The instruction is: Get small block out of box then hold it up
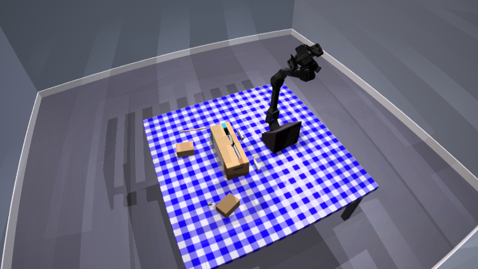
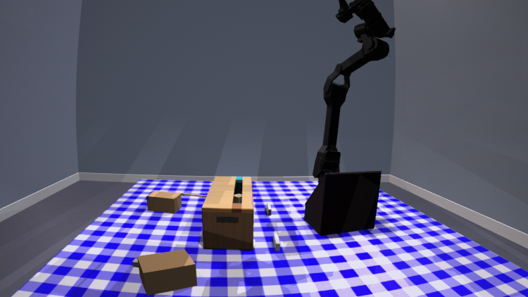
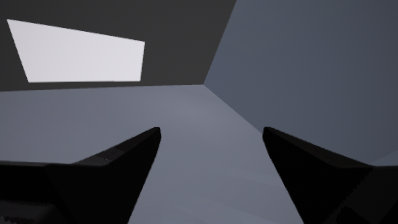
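Observation:
The wooden box (image 1: 220,148) (image 2: 224,196) stands upright on the checked table, with a long slot in its top and a teal patch (image 1: 224,125) (image 2: 239,179) at the slot's far end. A small greyish-tan shape (image 2: 237,197) shows inside the slot; I cannot tell whether it is the block. The shelf, its two ends and the clear front cannot be made out. My gripper (image 3: 211,132) is open and empty, raised high above the table on the robot's side, far from the box. The wrist view shows only walls, ceiling and a bright panel.
Two brown cartons (image 1: 185,149) (image 2: 167,273) stand left of the box and toward the front. A thin stick (image 1: 193,129) (image 2: 192,194) lies behind the left carton. Two pale pieces (image 1: 256,162) (image 2: 268,209) lie between box and arm base (image 1: 282,138) (image 2: 347,203). A grey bit (image 1: 209,203) (image 2: 135,262) lies by the front carton.

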Robot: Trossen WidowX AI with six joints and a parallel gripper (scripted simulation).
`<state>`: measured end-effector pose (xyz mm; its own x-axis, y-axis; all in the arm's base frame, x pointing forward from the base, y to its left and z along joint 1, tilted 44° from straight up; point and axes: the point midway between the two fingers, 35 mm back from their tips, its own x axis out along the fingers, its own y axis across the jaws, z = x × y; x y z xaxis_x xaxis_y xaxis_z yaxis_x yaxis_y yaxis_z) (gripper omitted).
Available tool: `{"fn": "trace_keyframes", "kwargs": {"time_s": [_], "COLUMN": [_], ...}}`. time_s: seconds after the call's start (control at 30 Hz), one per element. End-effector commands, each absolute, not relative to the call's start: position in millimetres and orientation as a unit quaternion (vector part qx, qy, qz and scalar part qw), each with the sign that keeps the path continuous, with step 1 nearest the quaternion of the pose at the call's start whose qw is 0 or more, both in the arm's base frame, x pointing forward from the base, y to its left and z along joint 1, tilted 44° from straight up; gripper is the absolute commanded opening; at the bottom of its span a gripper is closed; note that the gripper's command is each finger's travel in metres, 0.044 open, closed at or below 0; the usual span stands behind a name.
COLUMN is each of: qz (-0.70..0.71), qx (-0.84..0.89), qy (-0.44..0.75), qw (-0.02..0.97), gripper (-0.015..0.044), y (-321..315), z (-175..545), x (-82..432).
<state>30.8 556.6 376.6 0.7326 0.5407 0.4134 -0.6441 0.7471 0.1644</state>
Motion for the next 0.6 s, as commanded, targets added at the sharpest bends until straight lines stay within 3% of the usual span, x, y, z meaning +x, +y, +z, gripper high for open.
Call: {"fn": "trace_keyframes", "kwargs": {"time_s": [0.0,0.3,0.57], "qz": [0.322,0.294,0.219], "qx": [0.149,0.128,0.135], "qy": [-0.171,-0.100,0.001], "qw": [0.919,0.942,0.966], "gripper": [0.0400,0.0400,0.0400], "y": [556.9,548.4,487.1], "z": [376.3,350.2,316.4], "x": [33.3,162.7,285.0]}}
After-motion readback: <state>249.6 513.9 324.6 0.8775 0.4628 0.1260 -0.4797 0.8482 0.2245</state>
